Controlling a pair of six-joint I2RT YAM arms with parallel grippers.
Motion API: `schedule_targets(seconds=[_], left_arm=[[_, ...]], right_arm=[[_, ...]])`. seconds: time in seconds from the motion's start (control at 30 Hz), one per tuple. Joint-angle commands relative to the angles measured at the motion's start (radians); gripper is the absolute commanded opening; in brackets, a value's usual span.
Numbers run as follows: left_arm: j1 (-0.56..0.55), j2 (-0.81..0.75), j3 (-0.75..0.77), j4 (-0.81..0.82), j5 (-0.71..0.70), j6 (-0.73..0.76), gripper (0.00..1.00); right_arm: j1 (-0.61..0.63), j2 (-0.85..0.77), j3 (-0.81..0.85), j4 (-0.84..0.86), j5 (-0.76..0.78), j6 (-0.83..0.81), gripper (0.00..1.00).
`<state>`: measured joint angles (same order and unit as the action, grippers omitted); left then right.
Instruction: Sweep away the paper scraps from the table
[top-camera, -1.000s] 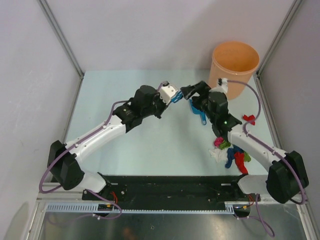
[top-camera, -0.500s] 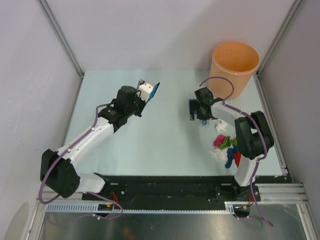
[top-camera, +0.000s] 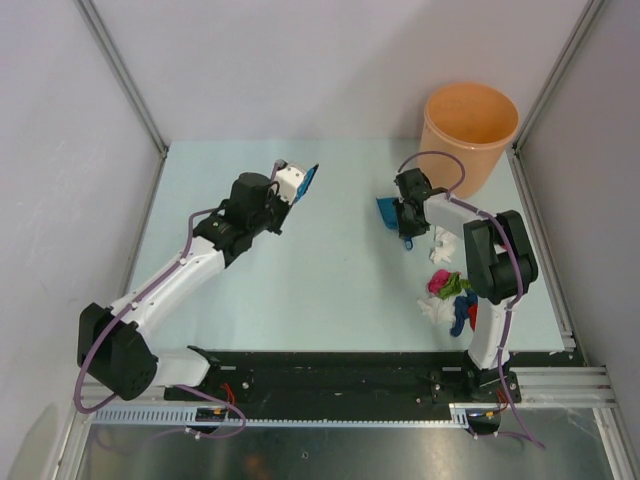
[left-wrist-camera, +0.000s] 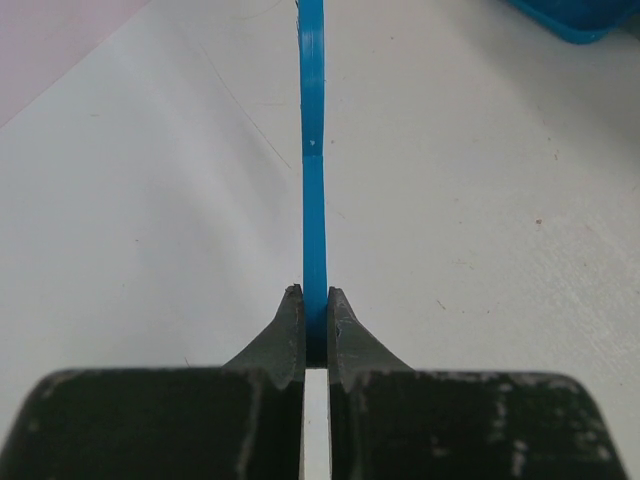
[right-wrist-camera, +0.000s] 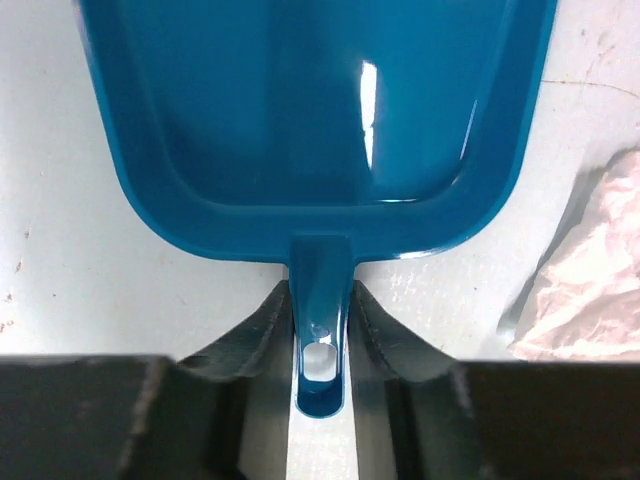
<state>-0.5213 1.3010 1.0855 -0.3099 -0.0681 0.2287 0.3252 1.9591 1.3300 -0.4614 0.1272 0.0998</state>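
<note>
The paper scraps lie on the table's (top-camera: 330, 280) right side: a pink and green cluster (top-camera: 447, 284), a white wad (top-camera: 434, 309) in front of it and another white one (top-camera: 441, 240) farther back. A pale wad (right-wrist-camera: 590, 270) also shows beside the blue dustpan (right-wrist-camera: 320, 110). My right gripper (right-wrist-camera: 320, 292) is shut on the dustpan's handle, with the pan (top-camera: 388, 212) flat on the table left of the scraps. My left gripper (left-wrist-camera: 314, 296) is shut on a thin blue flat tool (left-wrist-camera: 313, 150), seen edge-on and held above the table's middle left (top-camera: 306, 181).
An orange bucket (top-camera: 470, 125) stands at the back right corner, just behind the right gripper. Metal frame posts rise at the table's back corners. The black rail with the arm bases runs along the near edge.
The two grippers were close together at mid-table; the left one has drawn back left with its blue tool. The right arm has folded in and its jaws have closed on the dustpan handle.
</note>
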Motion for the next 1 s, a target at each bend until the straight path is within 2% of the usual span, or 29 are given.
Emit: schedule_targets(seconds=[0.0, 0.03, 0.07, 0.23, 0.4, 0.53, 0.63, 0.77, 0.8, 0.87, 0.9, 0.97], left_arm=[[0.000, -0.043, -0.002, 0.023, 0.002, 0.004, 0.00], [0.000, -0.045, -0.004, 0.023, 0.001, 0.006, 0.00], [-0.002, -0.046, -0.004, 0.023, 0.002, 0.009, 0.00], [-0.002, -0.065, -0.004, 0.020, 0.014, 0.023, 0.00], [-0.017, -0.069, 0.016, -0.008, 0.053, 0.060, 0.00], [-0.138, -0.037, 0.080, -0.055, 0.059, 0.084, 0.00], [-0.244, 0.020, 0.152, -0.075, 0.157, 0.069, 0.00], [-0.380, 0.167, 0.305, -0.116, 0.316, -0.007, 0.00], [-0.407, 0.251, 0.383, -0.123, 0.394, -0.025, 0.00], [-0.480, 0.338, 0.474, -0.136, 0.464, -0.081, 0.00], [-0.521, 0.451, 0.587, -0.141, 0.509, -0.107, 0.00], [-0.552, 0.580, 0.727, -0.170, 0.537, -0.196, 0.00]], right_arm=[[-0.005, -0.005, 0.023, -0.006, -0.034, -0.040, 0.20], [-0.005, -0.029, 0.023, -0.006, -0.034, -0.054, 0.08], [-0.005, -0.043, 0.023, -0.010, -0.032, -0.060, 0.00], [0.028, -0.201, 0.023, -0.059, 0.015, -0.097, 0.00], [0.018, -0.471, 0.023, -0.146, 0.091, -0.057, 0.00], [-0.058, -0.682, 0.023, -0.194, 0.110, 0.001, 0.00], [-0.110, -0.825, 0.023, -0.217, 0.120, 0.023, 0.00], [-0.144, -0.969, 0.023, -0.241, 0.144, 0.032, 0.00], [-0.149, -0.989, 0.023, -0.255, 0.146, 0.031, 0.00], [-0.152, -1.035, 0.023, -0.279, 0.146, 0.034, 0.00], [-0.152, -1.048, 0.023, -0.290, 0.144, 0.037, 0.00], [-0.152, -1.071, 0.023, -0.321, 0.140, 0.052, 0.00]])
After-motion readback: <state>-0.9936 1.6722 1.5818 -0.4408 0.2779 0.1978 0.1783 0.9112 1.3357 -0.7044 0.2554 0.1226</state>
